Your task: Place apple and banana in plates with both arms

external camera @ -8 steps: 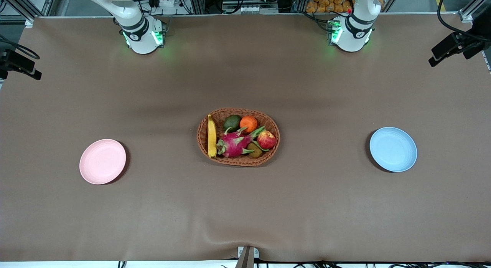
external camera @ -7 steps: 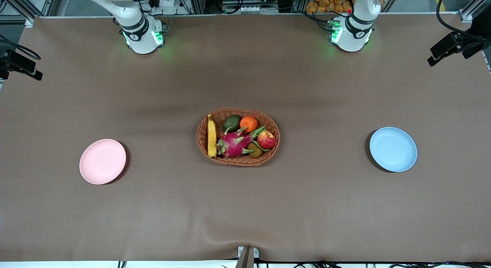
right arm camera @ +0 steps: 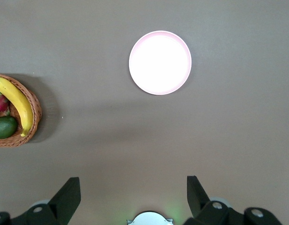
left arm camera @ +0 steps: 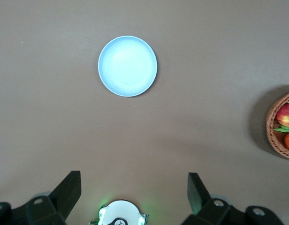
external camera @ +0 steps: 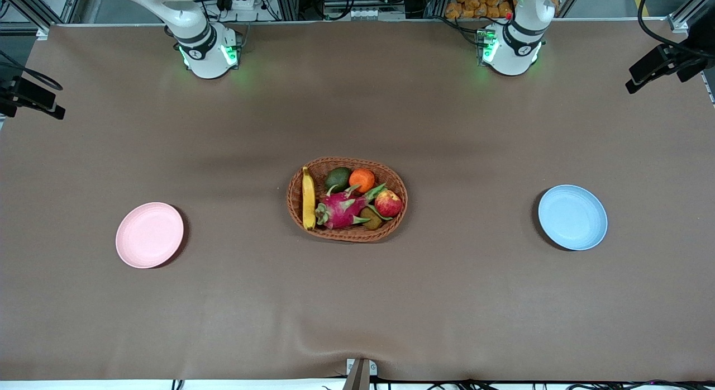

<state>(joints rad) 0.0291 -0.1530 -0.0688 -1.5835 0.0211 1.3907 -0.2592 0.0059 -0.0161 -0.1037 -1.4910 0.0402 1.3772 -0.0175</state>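
Note:
The red apple (external camera: 389,203) and the yellow banana (external camera: 308,198) lie in the brown wicker basket (external camera: 346,235) at mid-table. The banana is at the basket's right-arm end and the apple at its left-arm end. The pink plate (external camera: 149,234) lies empty toward the right arm's end and the blue plate (external camera: 572,217) lies empty toward the left arm's end. My left gripper (left arm camera: 134,180) is open and empty, high over the table by its own base, and sees the blue plate (left arm camera: 127,66) and the apple (left arm camera: 286,114). My right gripper (right arm camera: 134,185) is likewise open and empty, and sees the pink plate (right arm camera: 160,62) and the banana (right arm camera: 15,103).
The basket also holds a magenta dragon fruit (external camera: 341,207), an orange (external camera: 362,180), a green avocado (external camera: 338,179) and a brown kiwi (external camera: 371,218). A black device on cables shows at each end of the table (external camera: 33,96) (external camera: 659,66).
The black devices at the table's ends have shifted very slightly. Fruit, basket and plates have not moved.

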